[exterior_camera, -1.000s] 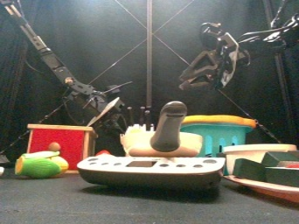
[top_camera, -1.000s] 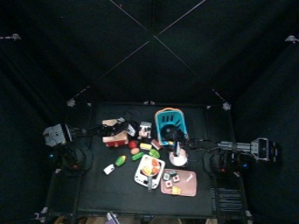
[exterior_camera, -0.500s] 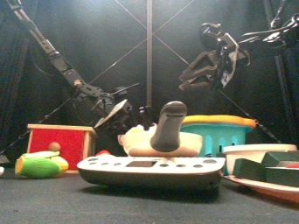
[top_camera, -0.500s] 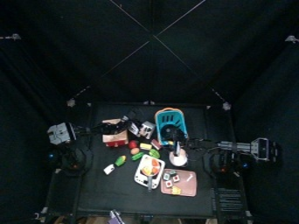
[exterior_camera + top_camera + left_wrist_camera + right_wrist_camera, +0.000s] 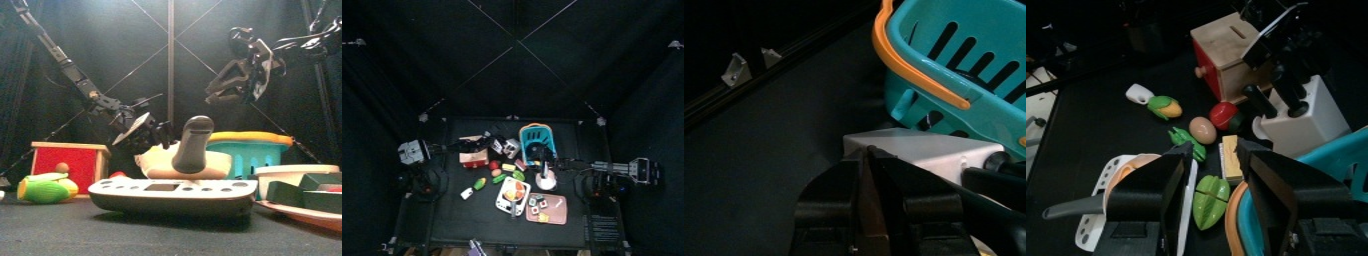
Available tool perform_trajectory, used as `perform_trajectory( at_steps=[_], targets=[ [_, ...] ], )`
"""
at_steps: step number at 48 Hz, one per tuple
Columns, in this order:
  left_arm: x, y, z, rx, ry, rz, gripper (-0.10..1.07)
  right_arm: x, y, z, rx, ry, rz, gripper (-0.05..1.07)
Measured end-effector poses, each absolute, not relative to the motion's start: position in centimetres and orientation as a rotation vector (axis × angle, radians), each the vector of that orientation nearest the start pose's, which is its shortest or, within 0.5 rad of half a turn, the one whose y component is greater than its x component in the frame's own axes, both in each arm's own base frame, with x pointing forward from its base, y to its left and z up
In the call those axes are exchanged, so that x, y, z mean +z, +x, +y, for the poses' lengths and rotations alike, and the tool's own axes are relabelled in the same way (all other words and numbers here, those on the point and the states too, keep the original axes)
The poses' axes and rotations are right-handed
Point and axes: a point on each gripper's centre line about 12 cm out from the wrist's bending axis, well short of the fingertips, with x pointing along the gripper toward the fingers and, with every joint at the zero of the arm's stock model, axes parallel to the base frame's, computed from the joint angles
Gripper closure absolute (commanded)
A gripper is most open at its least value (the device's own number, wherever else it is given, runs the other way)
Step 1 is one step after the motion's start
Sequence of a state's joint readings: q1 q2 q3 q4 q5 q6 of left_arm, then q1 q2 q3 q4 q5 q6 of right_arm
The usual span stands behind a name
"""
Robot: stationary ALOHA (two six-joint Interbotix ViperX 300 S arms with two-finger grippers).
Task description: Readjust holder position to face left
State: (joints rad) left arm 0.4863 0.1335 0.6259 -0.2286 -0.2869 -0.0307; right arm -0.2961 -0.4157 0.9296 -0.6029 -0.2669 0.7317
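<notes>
The holder (image 5: 70, 165) is the white block with black-handled knives in it, standing mid-table towards the back; the right wrist view shows it too (image 5: 1227, 50). My left gripper (image 5: 134, 125) hangs close by it. In the left wrist view its jaws (image 5: 882, 180) stand open with the white block (image 5: 918, 155) just beyond them and nothing held. My right gripper (image 5: 247, 78) is raised high on the right, jaws (image 5: 1220, 185) open and empty above toy food.
A teal basket (image 5: 254, 152) with an orange rim stands to the right of the white block. A grey flat device (image 5: 174, 195) lies at the front, a green and yellow toy (image 5: 47, 188) at front left, a white tray (image 5: 297, 178) at right. Toy vegetables (image 5: 1197, 130) are scattered mid-table.
The left gripper has shifted right, closer over the white block. The right arm has stayed still.
</notes>
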Motion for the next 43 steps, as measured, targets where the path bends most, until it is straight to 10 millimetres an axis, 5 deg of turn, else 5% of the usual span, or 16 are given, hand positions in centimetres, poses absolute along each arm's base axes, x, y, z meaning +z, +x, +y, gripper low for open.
perform_trajectory(
  at_steps=[20,43],
  targets=[
    [15.4,37.3,20.8,0.602,-0.343,0.403,0.40,24.3,29.8,-7.3,-0.167,0.210,0.277,0.24],
    [17.6,33.1,19.9,0.630,-0.342,0.367,0.40,24.3,29.8,-7.3,-0.166,0.210,0.278,0.24]
  ],
)
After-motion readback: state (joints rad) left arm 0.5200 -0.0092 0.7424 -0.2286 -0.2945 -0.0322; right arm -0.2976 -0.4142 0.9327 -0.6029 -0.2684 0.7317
